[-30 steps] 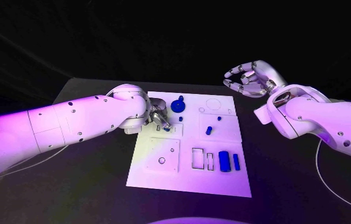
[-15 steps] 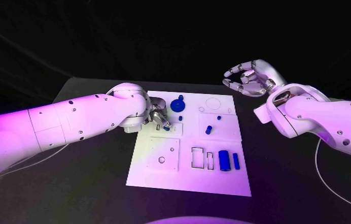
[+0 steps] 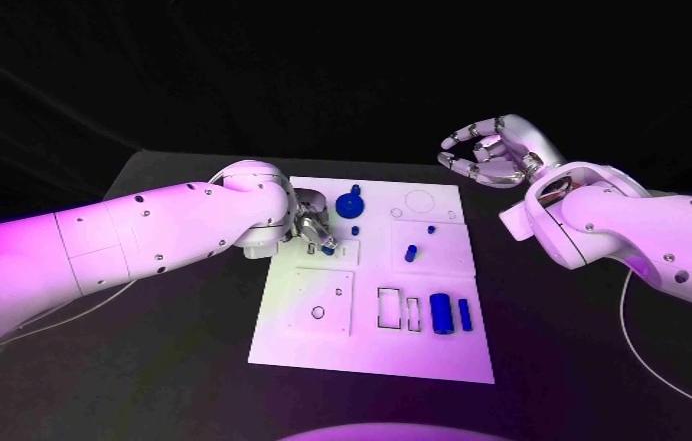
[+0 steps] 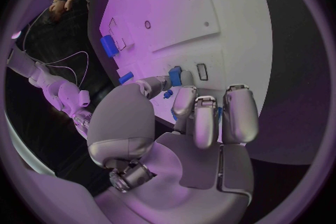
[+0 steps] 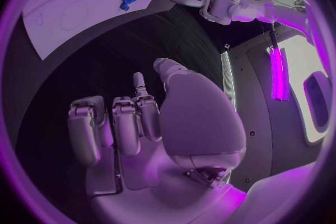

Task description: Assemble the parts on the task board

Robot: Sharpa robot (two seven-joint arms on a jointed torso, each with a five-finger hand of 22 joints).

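Note:
The white task board (image 3: 310, 341) lies mid-table. My left hand (image 3: 310, 229) is low over its far-left part, and thumb and finger pinch a small blue part (image 4: 175, 75) beside a narrow slot (image 4: 201, 71). A round blue gear (image 3: 349, 206) stands just right of that hand, with a small blue peg (image 3: 355, 231) near it. Two blue blocks (image 3: 441, 314) lie at the board's near right, and a short blue piece (image 3: 411, 254) lies in the middle right. My right hand (image 3: 490, 156) hangs raised past the far-right corner, fingers curled in on nothing.
Outlined recesses, a rectangle (image 3: 389, 310) and a small ring (image 3: 317, 313), mark the board's near half, and a circle outline (image 3: 420, 203) its far right. Black table (image 3: 159, 361) surrounds the board. My right arm (image 3: 606, 226) reaches in beside the board's right edge.

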